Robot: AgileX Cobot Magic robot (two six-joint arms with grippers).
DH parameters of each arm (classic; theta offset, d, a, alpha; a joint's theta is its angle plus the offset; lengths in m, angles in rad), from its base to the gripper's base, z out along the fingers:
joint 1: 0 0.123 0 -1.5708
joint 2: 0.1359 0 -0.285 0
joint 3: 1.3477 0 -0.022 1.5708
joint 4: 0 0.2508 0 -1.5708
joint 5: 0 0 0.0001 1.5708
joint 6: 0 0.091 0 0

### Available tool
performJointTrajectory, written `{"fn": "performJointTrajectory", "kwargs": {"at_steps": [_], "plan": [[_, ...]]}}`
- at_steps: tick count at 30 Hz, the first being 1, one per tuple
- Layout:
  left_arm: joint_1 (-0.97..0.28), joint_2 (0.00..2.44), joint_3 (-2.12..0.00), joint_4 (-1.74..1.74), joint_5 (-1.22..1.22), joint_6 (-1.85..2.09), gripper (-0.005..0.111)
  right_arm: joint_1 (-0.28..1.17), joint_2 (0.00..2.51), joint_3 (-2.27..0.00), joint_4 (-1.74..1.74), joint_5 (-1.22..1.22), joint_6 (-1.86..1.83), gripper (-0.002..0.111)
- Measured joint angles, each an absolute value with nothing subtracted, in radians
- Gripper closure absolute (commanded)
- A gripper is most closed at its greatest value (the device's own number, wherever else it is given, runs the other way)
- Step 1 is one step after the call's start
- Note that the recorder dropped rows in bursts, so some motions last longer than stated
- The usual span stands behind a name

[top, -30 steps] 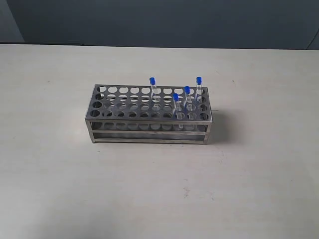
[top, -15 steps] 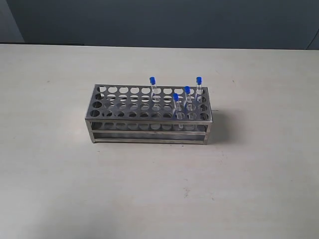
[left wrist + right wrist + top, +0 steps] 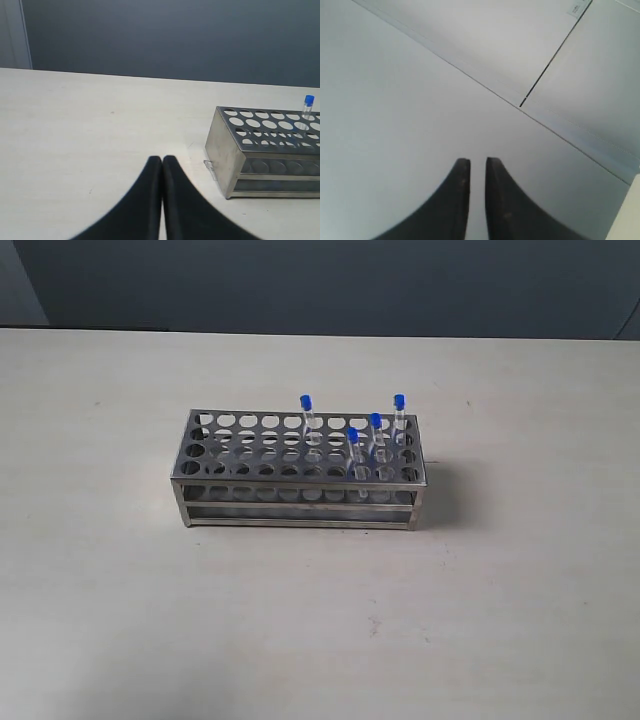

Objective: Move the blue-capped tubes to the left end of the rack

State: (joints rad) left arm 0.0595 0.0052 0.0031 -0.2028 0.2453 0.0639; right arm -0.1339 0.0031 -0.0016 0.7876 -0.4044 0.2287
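Claws both empty: left claw [image 3: 162, 160] clenched, right claw [image 3: 474, 162] slightly open. Four thin clear blue-capped tubes [image 3: 376, 438] stand in middle-to-right holes of silver perforated metal rack [image 3: 250, 445] (none at left end yet). Open first, descend vertically over one cap, lift straight.

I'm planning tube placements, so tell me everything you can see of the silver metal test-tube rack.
The rectangular silver metal test-tube rack stands level on the pale tabletop, long side facing the exterior camera. Its top plate has rows of round holes; the open-sided frame shows lower tiers. Four thin clear blue-capped tubes stand in it: one mid back row, three near the right end. The left-end holes are empty.
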Motion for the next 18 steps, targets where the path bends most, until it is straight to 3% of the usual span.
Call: {"fn": "performJointTrajectory", "kwargs": {"at_steps": [3,6,9,13,18], "plan": [[0.06,0.005,0.003,-0.203,0.245,0.064,0.106,-0.134,0.003,-0.002,0.752,-0.314,0.25,0.096],[0.06,0.005,0.003,-0.203,0.245,0.064,0.106,-0.134,0.05,-0.131,0.453,0.081,0.256,0.096],[0.06,0.005,0.003,-0.203,0.245,0.064,0.106,-0.134,0.182,-0.275,0.374,0.295,0.155,0.096],[0.06,0.005,0.003,-0.203,0.247,0.064,0.106,-0.069,0.555,-0.593,0.448,0.586,-0.187,0.096],[0.06,0.005,0.003,-0.203,0.247,0.064,0.106,0.192,1.066,-0.869,0.428,0.676,-0.325,0.095]]}}
